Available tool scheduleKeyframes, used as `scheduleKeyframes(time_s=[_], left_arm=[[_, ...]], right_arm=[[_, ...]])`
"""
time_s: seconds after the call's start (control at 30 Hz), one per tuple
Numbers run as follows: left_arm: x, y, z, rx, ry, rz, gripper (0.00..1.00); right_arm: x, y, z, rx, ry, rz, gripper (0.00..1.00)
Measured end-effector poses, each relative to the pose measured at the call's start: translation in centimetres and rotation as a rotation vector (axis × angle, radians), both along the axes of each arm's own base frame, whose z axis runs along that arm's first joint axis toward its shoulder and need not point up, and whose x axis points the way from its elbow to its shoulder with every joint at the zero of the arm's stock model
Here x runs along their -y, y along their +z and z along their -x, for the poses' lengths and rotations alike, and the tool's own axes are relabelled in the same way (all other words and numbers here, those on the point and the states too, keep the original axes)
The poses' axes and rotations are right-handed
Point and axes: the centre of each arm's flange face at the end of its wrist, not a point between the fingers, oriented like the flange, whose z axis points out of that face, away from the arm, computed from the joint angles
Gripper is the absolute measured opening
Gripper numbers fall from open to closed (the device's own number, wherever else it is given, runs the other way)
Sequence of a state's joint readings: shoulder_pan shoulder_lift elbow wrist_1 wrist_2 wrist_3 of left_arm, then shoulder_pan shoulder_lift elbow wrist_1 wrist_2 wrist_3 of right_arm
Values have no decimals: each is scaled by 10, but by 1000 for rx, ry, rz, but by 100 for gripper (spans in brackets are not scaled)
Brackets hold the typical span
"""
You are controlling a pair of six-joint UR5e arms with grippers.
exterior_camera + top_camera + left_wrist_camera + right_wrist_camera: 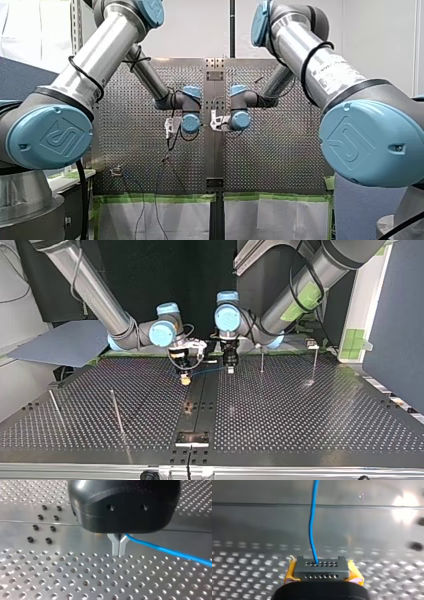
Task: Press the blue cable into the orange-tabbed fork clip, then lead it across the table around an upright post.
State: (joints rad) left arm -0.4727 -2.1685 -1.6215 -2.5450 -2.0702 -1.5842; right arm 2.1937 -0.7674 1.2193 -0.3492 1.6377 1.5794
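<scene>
A thin blue cable [210, 370] spans the short gap between my two grippers, low over the table's central strip. My left gripper [119, 554], black with metal fingers, is shut on the cable [170, 552], which leaves the fingertips sideways. It stands at the top view's middle right [230, 370]. My right gripper [322, 566] shows orange tabs either side of a dark grey clip with rows of small holes. The cable [312, 530] comes out of that clip and runs straight ahead. In the top view this gripper [185, 381] is just left of the strip. The orange-tabbed clip is clearly visible at this gripper.
Thin upright posts stand on the perforated table [300, 430]: two at the top view's right [262, 361] [315, 365], two at its left [116, 410] [54, 405]. A small fixture [312, 344] sits at the far right edge. Another small piece [188, 407] lies on the central strip.
</scene>
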Motion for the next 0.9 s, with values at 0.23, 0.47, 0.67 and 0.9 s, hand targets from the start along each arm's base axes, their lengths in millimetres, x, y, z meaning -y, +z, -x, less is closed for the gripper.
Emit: scheduleKeyframes(time_s=[0.23, 0.47, 0.67, 0.9], left_arm=[[8, 8, 1, -15, 1, -11, 0], [12, 33, 1, 17, 8, 14, 0], [12, 73, 4, 73, 1, 57, 0], [14, 96, 3, 93, -2, 70, 0]], right_arm=[[2, 33, 5, 21, -9, 28, 0], [2, 53, 10, 28, -14, 39, 0], [1, 72, 13, 41, -20, 57, 0], [0, 92, 16, 54, -24, 75, 0]])
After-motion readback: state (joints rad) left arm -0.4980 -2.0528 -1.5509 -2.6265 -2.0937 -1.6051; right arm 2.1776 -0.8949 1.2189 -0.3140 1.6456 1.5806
